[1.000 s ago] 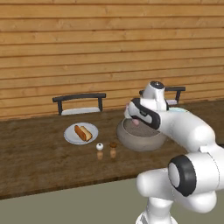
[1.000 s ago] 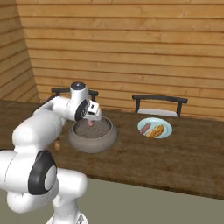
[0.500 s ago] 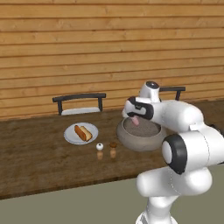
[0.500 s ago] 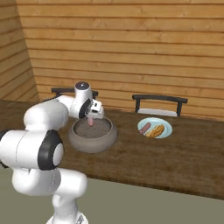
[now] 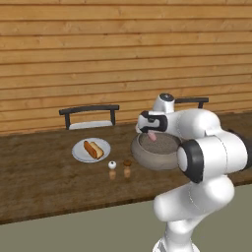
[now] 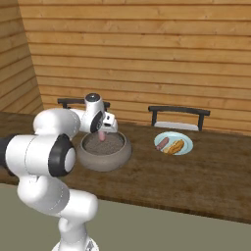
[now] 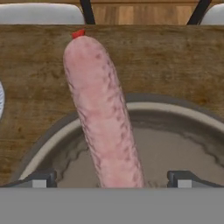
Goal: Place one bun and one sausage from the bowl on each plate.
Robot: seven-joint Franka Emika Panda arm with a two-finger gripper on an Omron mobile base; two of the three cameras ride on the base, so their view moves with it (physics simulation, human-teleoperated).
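- Notably, my gripper (image 7: pixel 112 179) hangs over the bowl (image 7: pixel 57 135) with its jaws spread wide; both dark fingertips (image 7: pixel 41 178) stand well apart at either side, and neither pad touches anything.
- Between the tips rises a pale pink sausage (image 7: pixel 103 113), standing steeply on end, its lower part among the tips and its red-capped top leaning out beyond the bowl's far rim. I cannot tell what props it up.
- Risk one: with the jaws parted, the sausage is not held. If I lift now, I judge it would stay behind or topple.
- Risk two: the sausage is round and tilted, so closing off-centre could squirt it sideways, out over the rim and onto the table (image 5: pixel 39 172).
- From the base cameras, the gripper (image 5: pixel 147 129) sits above the far side of the speckled grey bowl (image 5: pixel 147 157); the sausage (image 6: pixel 101 136) shows just below the hand.
- Outward, the pale grey-white plate (image 5: pixel 78 152) to the left carries only a bun; the blue-green plate (image 6: pixel 186 147) to the right appears filled.
- Risk three: two small shakers (image 5: pixel 119 169) stand just beside the bowl, on the path toward the grey-white plate; a low carry could knock them.
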